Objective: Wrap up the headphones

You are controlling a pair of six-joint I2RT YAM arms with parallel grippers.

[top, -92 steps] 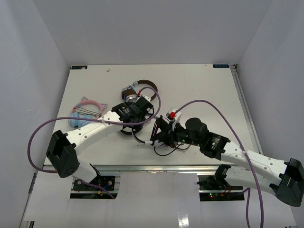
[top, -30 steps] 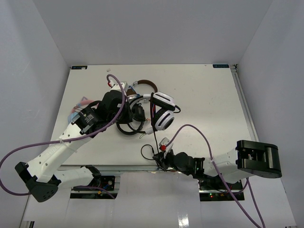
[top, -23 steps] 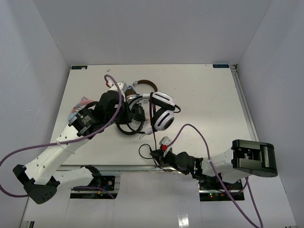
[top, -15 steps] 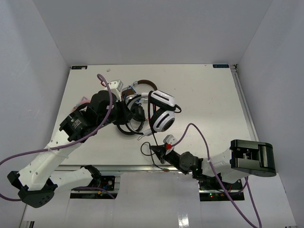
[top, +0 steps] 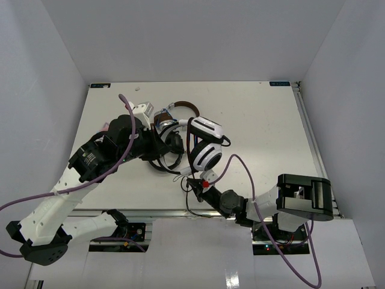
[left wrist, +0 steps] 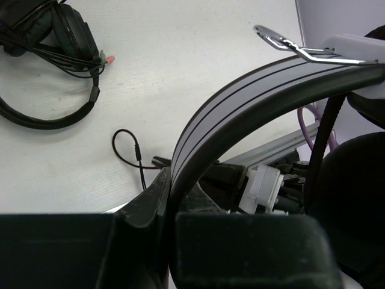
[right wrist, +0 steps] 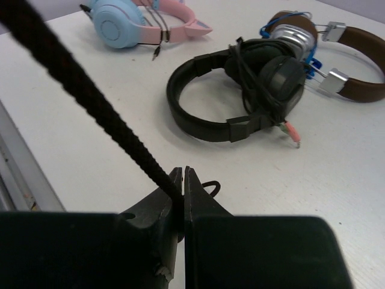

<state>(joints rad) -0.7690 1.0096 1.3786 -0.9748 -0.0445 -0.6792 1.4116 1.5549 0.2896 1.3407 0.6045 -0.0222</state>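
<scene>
In the right tool (right wrist: 182, 182), the headphones' (top: 206, 155) cable (right wrist: 90, 98)

The whole tabletop (top: 258, 120) is taken in from above and behind the arm bases, from well off, looking down toward the far edge. The left wrist view is set very near the headphones (left wrist: 240, 102), which fill its frame, and is faced down toward the near edge. The right wrist view is held low by the near edge, close along the cable (right wrist: 90, 95), and is faced toward the far left corner. The all-black headphones (right wrist: 277, 81) are shared by all three views.
</scene>
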